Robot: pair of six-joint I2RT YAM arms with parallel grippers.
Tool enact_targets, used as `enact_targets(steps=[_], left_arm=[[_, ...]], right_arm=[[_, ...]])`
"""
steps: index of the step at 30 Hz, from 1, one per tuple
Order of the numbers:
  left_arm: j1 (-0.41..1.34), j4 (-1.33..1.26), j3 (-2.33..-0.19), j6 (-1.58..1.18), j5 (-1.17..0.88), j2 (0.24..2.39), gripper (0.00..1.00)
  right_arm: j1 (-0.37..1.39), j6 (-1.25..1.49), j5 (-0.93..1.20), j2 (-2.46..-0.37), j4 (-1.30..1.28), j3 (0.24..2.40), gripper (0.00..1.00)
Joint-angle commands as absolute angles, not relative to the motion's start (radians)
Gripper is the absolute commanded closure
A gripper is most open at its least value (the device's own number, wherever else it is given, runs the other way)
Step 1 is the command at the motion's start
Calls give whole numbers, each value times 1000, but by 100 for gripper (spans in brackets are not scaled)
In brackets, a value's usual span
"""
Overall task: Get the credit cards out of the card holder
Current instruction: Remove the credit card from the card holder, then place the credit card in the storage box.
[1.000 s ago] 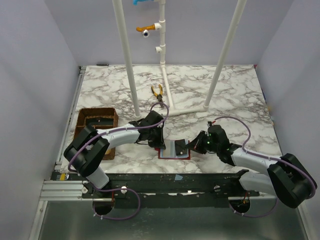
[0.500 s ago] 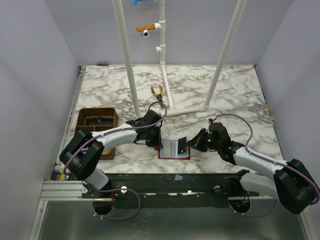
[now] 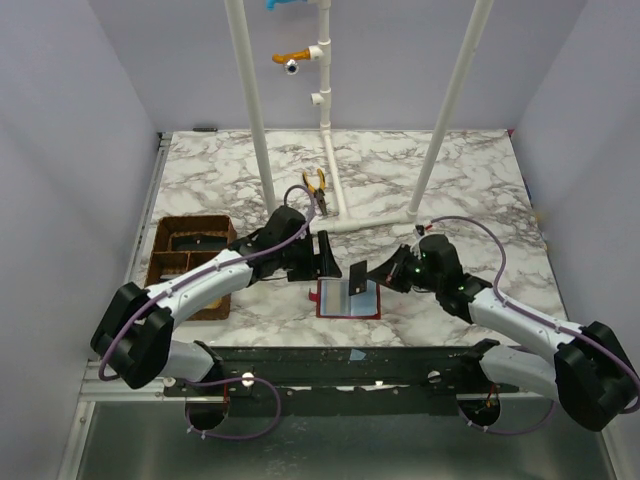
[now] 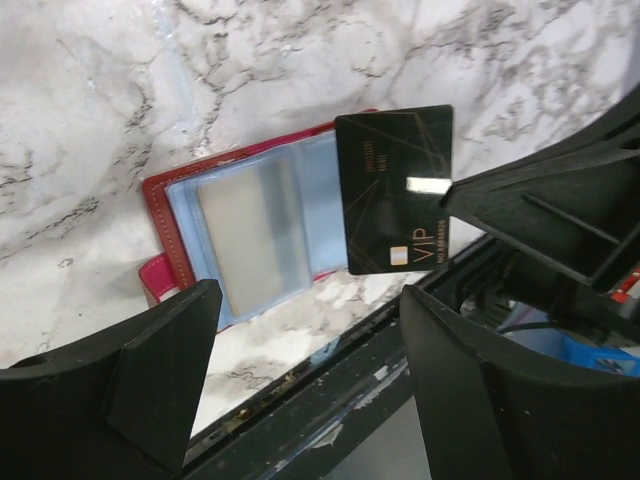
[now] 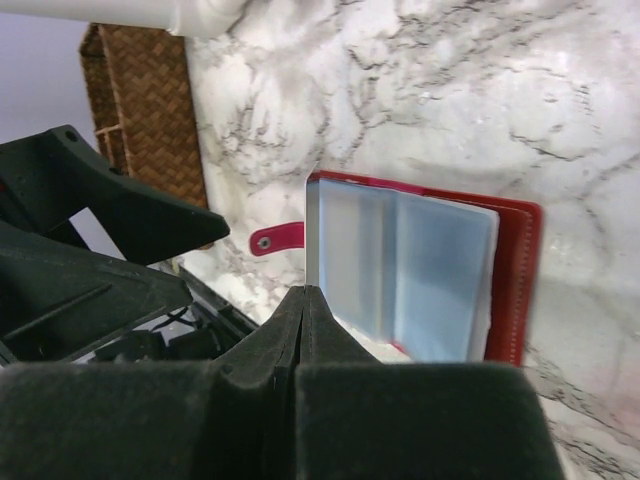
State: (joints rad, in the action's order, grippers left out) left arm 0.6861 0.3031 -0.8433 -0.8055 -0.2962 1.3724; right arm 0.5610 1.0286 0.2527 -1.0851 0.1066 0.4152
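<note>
The red card holder lies open on the marble near the front edge, its pale blue sleeves facing up. My right gripper is shut on a black credit card marked VIP, held upright just above the holder's right half. The right wrist view shows that card edge-on rising from the shut gripper, with the holder behind. My left gripper hangs open and empty above the holder's far left side; in the left wrist view it frames the table edge.
A brown woven tray stands at the left, also at the right wrist view's top left. Yellow-handled pliers lie near the white pipe frame. The black front rail runs just below the holder.
The left gripper has opened and pulled up and back from the holder. The right gripper has drawn the black card up out of the sleeves; the holder now lies flat.
</note>
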Motion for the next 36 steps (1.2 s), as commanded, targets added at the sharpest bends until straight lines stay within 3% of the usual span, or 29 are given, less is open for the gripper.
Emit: enact_targets(steps=[1, 19, 24, 30, 36], left_arm=[[647, 210, -801, -863, -431, 1309, 25], [591, -41, -698, -1055, -612, 1241, 25], [583, -146, -658, -1125, -654, 1236, 29], [584, -220, -627, -1181, -678, 1234, 48], [584, -285, -602, -1224, -694, 1231, 78]], right_arm=[[555, 1068, 323, -1065, 101, 461, 99], [557, 1267, 525, -1099, 370, 483, 99], [557, 1286, 538, -1107, 400, 474, 99], [556, 1284, 538, -1100, 397, 468, 99], [557, 1273, 528, -1088, 376, 459, 99]])
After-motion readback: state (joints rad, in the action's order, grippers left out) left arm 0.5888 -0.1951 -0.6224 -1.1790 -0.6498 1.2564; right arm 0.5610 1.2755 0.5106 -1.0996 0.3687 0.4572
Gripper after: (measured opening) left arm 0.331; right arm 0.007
